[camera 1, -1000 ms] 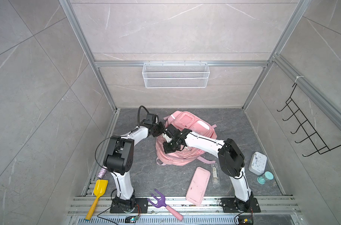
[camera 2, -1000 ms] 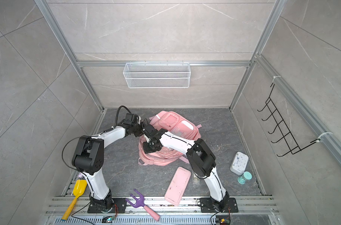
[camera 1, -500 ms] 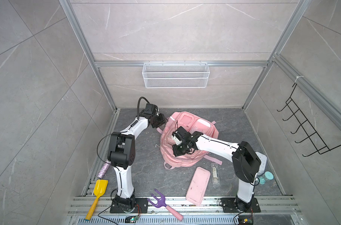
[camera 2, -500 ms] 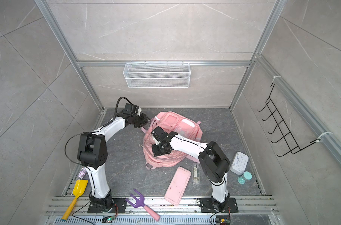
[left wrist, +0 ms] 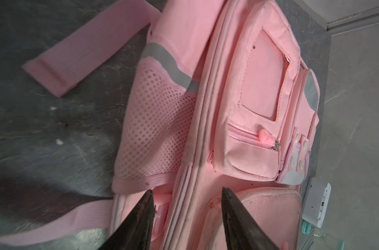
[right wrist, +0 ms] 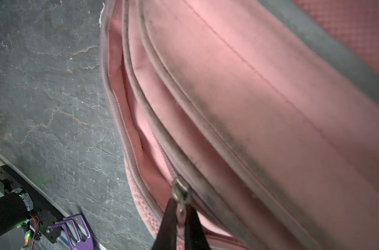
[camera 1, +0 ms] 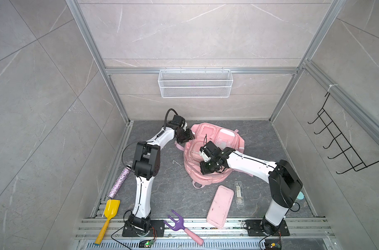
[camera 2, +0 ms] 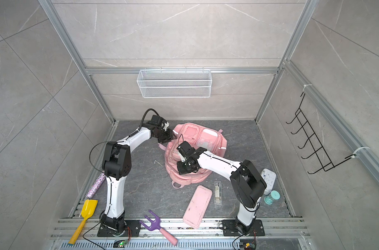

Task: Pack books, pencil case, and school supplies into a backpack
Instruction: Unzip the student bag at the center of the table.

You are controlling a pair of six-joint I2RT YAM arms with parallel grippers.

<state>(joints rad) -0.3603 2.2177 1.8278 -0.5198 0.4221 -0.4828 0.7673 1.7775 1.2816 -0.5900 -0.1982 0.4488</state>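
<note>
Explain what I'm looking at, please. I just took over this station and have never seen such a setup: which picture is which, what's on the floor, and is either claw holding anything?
Two white robot arms stand on a rail, each ending in a two-fingered claw. The two wide pictures come from two overhead cameras, almost the same view; the two close-ups come from cameras on the arms' wrists. On the dark floor lies the pink backpack; nearer the rail lie the pencil case, the clear supplies packet, a purple fork and a yellow scoop. No books show. The left gripper is open at the backpack's side, holding nothing. The right gripper is shut on the zipper pull, with the zip open beside it.
</note>
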